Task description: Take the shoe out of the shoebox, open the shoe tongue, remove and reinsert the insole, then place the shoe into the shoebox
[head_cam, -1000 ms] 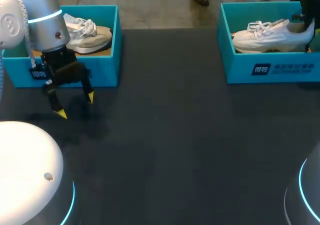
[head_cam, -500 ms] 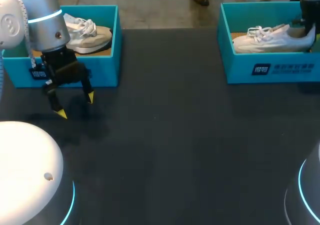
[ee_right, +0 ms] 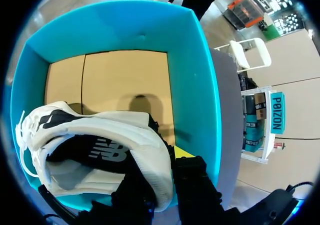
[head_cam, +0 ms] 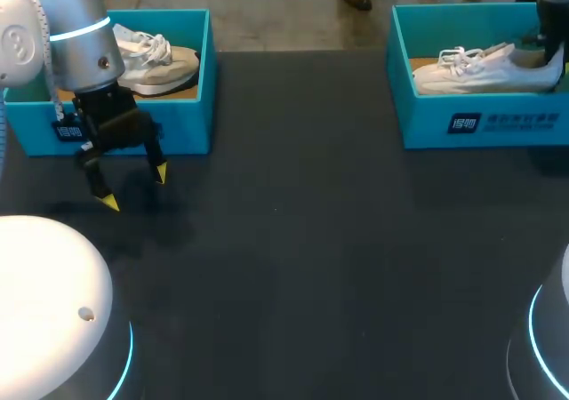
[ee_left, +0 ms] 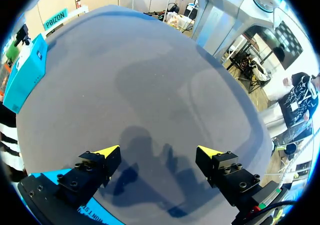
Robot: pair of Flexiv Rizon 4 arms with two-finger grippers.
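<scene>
A white shoe (head_cam: 471, 71) lies in the teal shoebox (head_cam: 480, 124) at the table's far right, toe pointing left. My right gripper (head_cam: 547, 52) is at its heel. In the right wrist view the right gripper (ee_right: 164, 182) is shut on the heel collar of the shoe (ee_right: 100, 135), one finger inside and one outside, above the cardboard floor of the box (ee_right: 195, 85). My left gripper (head_cam: 136, 188) hangs open over bare table, just in front of the left shoebox (head_cam: 178, 129). Nothing is between the left gripper's (ee_left: 159, 152) fingers.
The left shoebox holds a second, beige-and-white shoe (head_cam: 156, 62). Dark table stretches between the two boxes and toward the front edge. Both boxes stand along the table's far edge.
The right gripper has shifted the white shoe a little within the right shoebox. The left arm has stayed where it was.
</scene>
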